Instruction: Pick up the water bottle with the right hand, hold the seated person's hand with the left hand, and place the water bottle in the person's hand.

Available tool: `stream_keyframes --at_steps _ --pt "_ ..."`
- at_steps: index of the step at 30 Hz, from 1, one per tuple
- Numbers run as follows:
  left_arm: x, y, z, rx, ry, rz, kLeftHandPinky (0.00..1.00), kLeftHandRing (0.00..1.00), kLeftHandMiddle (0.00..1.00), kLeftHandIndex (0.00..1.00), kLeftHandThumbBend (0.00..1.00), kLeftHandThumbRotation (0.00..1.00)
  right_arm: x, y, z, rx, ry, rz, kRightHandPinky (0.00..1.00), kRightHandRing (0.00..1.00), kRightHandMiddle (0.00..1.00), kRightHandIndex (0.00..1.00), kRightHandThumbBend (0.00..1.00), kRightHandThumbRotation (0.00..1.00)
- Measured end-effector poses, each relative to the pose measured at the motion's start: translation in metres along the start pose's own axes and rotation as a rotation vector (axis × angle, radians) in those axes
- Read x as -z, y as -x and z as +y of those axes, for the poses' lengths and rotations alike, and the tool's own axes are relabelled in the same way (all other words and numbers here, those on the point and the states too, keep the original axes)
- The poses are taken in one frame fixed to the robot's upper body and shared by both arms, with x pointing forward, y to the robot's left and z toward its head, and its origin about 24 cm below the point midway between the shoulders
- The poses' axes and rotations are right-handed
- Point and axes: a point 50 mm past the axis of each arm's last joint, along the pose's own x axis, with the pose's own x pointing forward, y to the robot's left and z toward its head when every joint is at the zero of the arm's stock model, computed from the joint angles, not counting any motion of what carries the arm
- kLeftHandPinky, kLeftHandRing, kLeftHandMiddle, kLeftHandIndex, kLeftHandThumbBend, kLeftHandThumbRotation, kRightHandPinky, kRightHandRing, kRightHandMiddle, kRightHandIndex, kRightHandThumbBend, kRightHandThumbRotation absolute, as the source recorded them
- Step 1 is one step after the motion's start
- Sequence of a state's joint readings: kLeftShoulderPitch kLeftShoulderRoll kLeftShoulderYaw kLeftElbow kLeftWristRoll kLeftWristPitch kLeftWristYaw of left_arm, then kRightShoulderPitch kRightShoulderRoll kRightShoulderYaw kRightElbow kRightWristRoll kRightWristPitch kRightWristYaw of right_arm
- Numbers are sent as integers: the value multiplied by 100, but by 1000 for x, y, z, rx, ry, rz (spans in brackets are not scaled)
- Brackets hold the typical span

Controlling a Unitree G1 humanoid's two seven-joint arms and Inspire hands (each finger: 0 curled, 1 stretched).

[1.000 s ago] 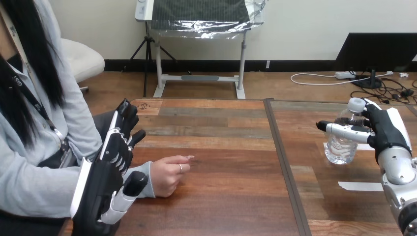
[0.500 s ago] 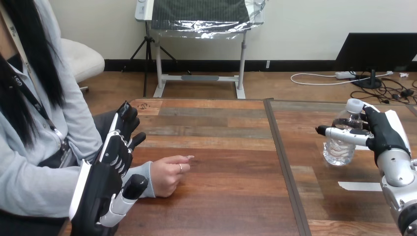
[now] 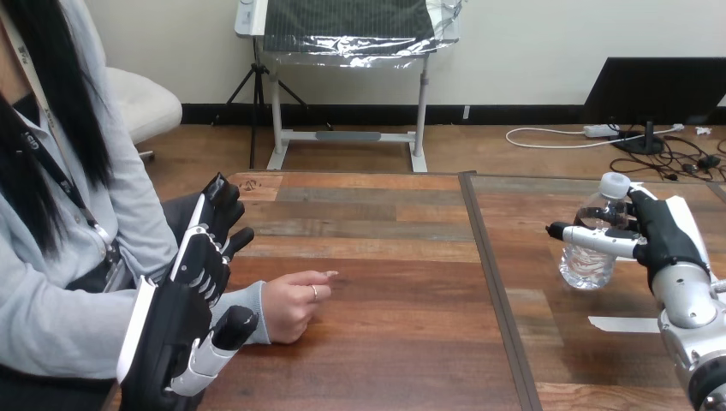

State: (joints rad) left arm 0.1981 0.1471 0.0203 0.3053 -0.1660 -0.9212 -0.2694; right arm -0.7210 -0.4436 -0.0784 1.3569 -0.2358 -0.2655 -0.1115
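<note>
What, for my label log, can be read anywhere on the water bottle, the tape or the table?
None can be read: the water bottle at the right hand shows no legible label, and the white tape strip on the table looks blank.

One water bottle [image 3: 587,265] stands between the open fingers and thumb of the right hand [image 3: 666,241], one of two robot hands above one wooden table [image 3: 385,248]. One person's hand [image 3: 291,306] lies just beside the left hand [image 3: 184,312] and its straight fingers. One white tape strip [image 3: 623,324] lies below the right fingers.
</note>
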Motion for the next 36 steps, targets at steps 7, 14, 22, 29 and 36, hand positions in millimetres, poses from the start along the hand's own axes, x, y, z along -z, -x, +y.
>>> stream_keyframes --at_steps 7,14,22,29,36 --pt "0 0 0 -1 -1 0 90 96 99 98 100 82 2 1 3 -4 -3 5 77 84 85 90 81 18" --pt "-1 1 1 -3 -3 -1 89 95 99 98 100 81 4 2 5 -10 -5 20 76 83 85 90 82 17" --pt "-1 2 2 0 -3 -2 89 95 99 98 100 80 6 2 6 -11 -12 31 77 84 85 89 82 12" --pt "-2 3 2 -1 -6 -3 88 95 98 97 100 81 7 2 5 -5 -48 38 74 81 83 86 85 4" --pt "-3 4 3 -3 -8 -4 88 95 98 97 100 80 7 2 6 3 -68 42 70 77 79 82 86 1"
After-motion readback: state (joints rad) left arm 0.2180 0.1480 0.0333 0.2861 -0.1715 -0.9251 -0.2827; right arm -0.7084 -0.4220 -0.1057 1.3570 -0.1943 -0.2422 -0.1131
